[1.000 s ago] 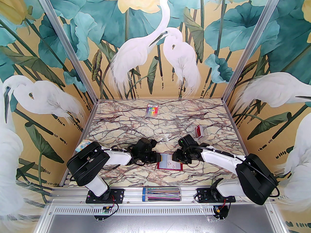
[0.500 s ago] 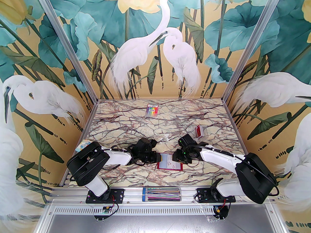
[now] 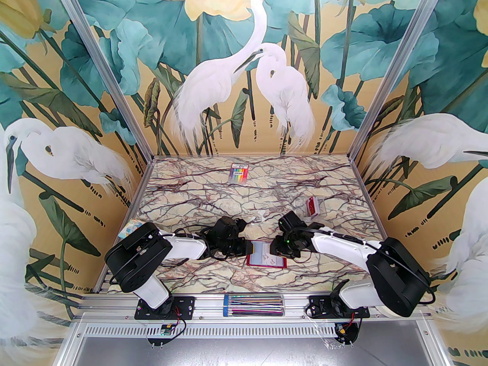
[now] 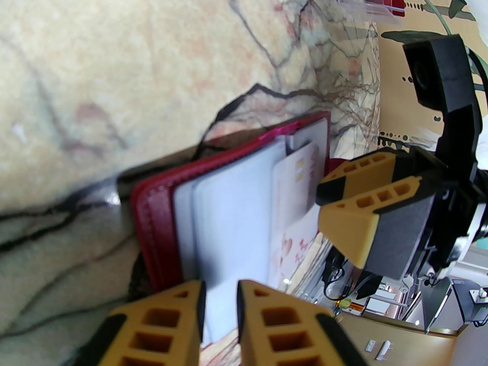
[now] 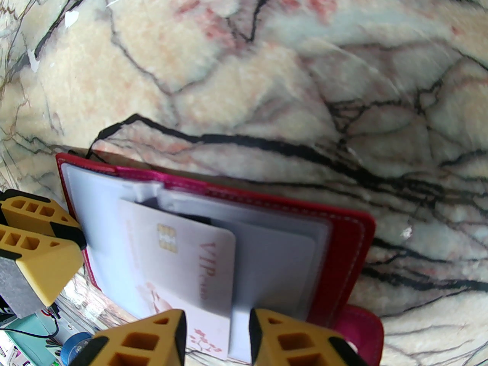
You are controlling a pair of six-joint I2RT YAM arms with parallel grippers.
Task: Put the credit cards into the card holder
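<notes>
The holder (image 5: 343,250) lies open on the table (image 3: 236,200) between the two grippers, red cover down and clear sleeves up. The left gripper (image 4: 220,292) is at the holder's left edge. Its jaws are nearly together, pinching a leaf of clear sleeve that shows pale in the narrow gap between its fingers. One card (image 5: 179,257), pale with a gold chip and pink "VIP" lettering, sits part-way in a sleeve of the holder. Its chip end appears to lie under the clear plastic, and its blossom-printed end points toward the holder's front edge. The right gripper (image 5: 218,318) stands at the holder's right edge, over the card, with its jaws part-way apart. The card's face and a strip of sleeve show in the gap, and one long edge of the card runs under a finger. Whether its tips press on the card I cannot tell. A clear box (image 3: 313,206) with something red inside lies beyond the holder to the right, apart from it. A rainbow pack (image 3: 239,174) lies well beyond the holder, near the far wall.
</notes>
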